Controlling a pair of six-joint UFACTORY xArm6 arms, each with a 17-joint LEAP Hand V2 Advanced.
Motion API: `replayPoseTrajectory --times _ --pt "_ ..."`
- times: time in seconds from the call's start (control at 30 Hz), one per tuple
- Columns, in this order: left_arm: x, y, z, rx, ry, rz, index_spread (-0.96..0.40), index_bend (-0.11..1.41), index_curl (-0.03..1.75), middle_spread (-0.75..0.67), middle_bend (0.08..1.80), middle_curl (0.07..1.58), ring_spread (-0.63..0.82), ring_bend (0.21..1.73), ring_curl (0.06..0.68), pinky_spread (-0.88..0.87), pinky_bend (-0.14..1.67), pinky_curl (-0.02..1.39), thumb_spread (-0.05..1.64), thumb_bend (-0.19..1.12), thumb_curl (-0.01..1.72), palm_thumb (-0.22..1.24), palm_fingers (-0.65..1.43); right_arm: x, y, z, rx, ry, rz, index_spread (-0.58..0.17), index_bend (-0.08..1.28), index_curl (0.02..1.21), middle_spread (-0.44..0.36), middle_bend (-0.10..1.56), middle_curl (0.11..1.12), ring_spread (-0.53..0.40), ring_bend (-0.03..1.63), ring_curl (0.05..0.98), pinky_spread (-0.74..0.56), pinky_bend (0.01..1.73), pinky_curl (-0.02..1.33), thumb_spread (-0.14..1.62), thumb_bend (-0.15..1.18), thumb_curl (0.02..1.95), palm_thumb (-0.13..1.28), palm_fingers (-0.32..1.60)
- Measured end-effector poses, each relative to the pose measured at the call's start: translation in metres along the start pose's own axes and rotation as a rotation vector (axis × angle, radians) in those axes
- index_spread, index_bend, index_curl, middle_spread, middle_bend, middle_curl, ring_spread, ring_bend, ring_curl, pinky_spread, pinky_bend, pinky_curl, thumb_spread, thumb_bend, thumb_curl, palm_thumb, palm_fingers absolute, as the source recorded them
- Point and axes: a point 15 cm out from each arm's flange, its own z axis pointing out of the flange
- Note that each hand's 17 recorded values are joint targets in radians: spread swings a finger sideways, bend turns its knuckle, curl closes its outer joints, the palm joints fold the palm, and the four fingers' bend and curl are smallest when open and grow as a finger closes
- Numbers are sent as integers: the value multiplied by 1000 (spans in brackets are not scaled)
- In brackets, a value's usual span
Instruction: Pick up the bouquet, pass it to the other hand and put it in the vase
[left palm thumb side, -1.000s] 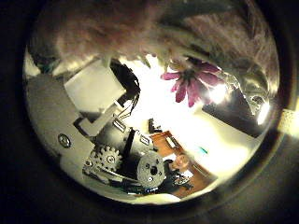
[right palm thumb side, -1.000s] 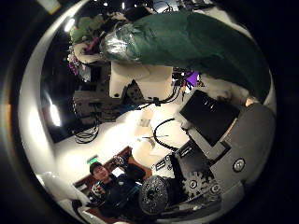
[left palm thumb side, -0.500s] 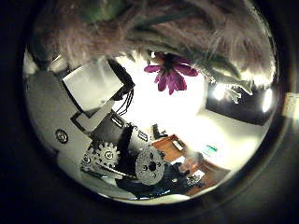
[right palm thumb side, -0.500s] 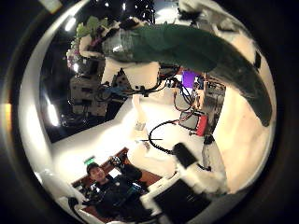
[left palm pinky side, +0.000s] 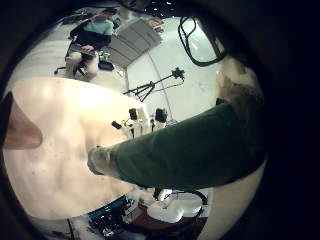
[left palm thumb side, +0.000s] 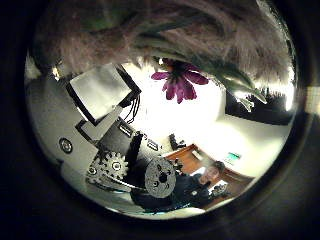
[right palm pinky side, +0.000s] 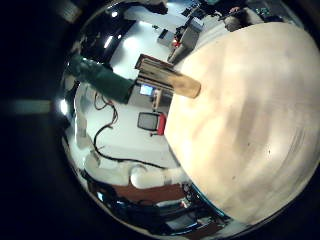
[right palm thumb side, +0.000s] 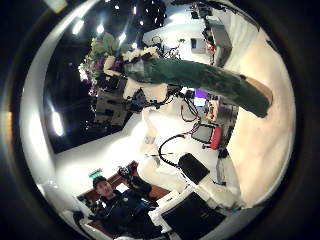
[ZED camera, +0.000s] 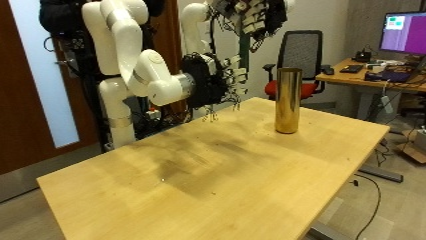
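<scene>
The bouquet, with a dark green wrap (right palm thumb side: 195, 75) and pink and purple flowers (right palm thumb side: 105, 50), is held up in the air in my left hand (ZED camera: 253, 18), whose fingers are curled round it. The wrap (left palm pinky side: 180, 150) crosses close in front of the left palm, and the flowers (left palm thumb side: 178, 82) hang right by the thumb side. My right hand (ZED camera: 209, 82) is lower and nearer, over the table's far edge, with relaxed fingers that hold nothing. A tall brass-coloured vase (ZED camera: 286, 100) stands upright on the wooden table (ZED camera: 200, 170), beyond the right hand. From the right palm, the vase (right palm pinky side: 170, 78) shows with the wrap (right palm pinky side: 105, 78) in front of it.
Behind the table stand an office chair (ZED camera: 304, 50) and a desk with a monitor (ZED camera: 400, 30). A wide stretch of tabletop (right palm pinky side: 240, 110) spreads in front of the vase.
In the right palm's view the bouquet has shrunk and moved away, held only by the other hand. The flowers stay close to the left palm.
</scene>
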Motion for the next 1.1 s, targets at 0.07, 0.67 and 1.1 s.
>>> replayPoseTrajectory --times 0.07,0.67,1.1 --pt "8 -4 -15 29 -22 19 -728 350 1225 -607 1010 1173 -399 1517 594 -527 1343 637 338 -21 806 1145 957 0 0 0 1 1 0 -452 120 154 72 161 249 223 429 264 446 611 416 950 -29 416 701 -89" --pt "59 -17 -123 195 -84 89 -665 189 1530 -597 966 1177 -402 1478 590 -533 1288 641 304 -23 860 1139 1006 5 -1 0 6 4 8 -455 143 181 62 167 237 210 469 269 443 661 350 951 -27 403 710 -55" --pt "44 -22 -143 219 -83 58 -576 181 1597 -606 944 1190 -405 1463 593 -539 1269 649 297 -23 883 1130 1017 5 -3 -1 14 -3 6 -454 153 211 47 168 241 201 492 267 428 671 324 954 -27 412 720 -39"
